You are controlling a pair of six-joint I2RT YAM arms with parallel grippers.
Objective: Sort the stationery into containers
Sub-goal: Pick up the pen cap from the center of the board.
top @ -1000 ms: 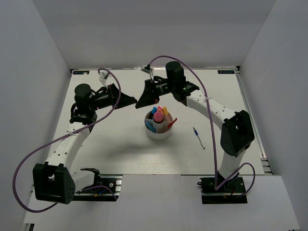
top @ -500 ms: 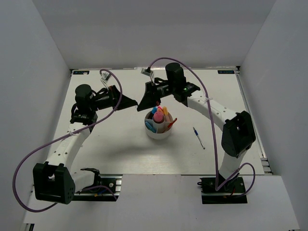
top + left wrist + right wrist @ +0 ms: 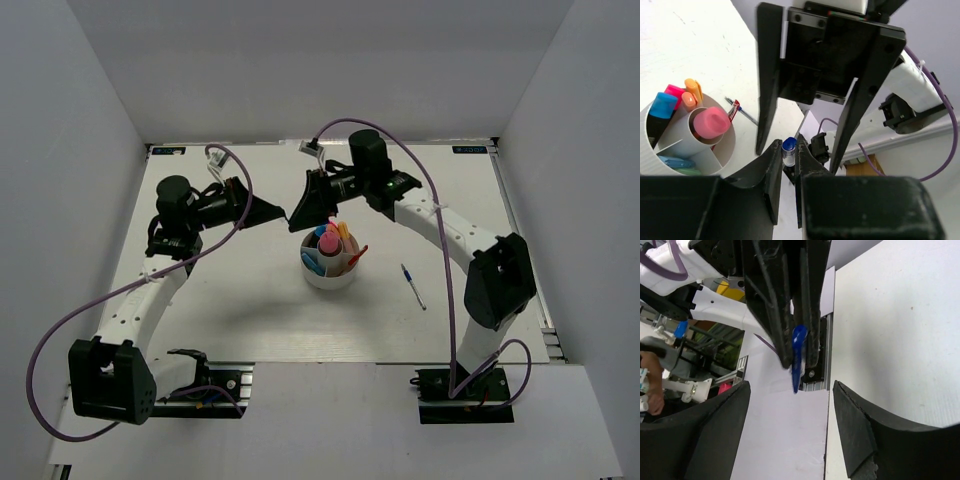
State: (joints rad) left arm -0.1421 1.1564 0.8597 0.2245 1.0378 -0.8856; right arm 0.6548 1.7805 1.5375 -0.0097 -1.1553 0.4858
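My left gripper (image 3: pixel 788 153) is shut on a thin blue pen (image 3: pixel 788 146), seen end-on between its fingertips. In the right wrist view that blue pen (image 3: pixel 798 354) sticks out of the left gripper (image 3: pixel 799 362) and points down between the wide-open jaws of my right gripper (image 3: pixel 791 386), which do not touch it. Both grippers meet tip to tip above the table, just left of and behind the white cup (image 3: pixel 329 282). The cup (image 3: pixel 726 146) holds pink (image 3: pixel 710 123), blue (image 3: pixel 662 106) and orange (image 3: pixel 693 92) highlighters and a red pen (image 3: pixel 733 110).
Another thin blue pen (image 3: pixel 413 286) lies on the table right of the cup. White walls close in the table on the left, back and right. Purple cables loop over both arms.
The right gripper has opened and let go of the blue pen, which stays in the shut left gripper. The right arm has drawn slightly back to the right.
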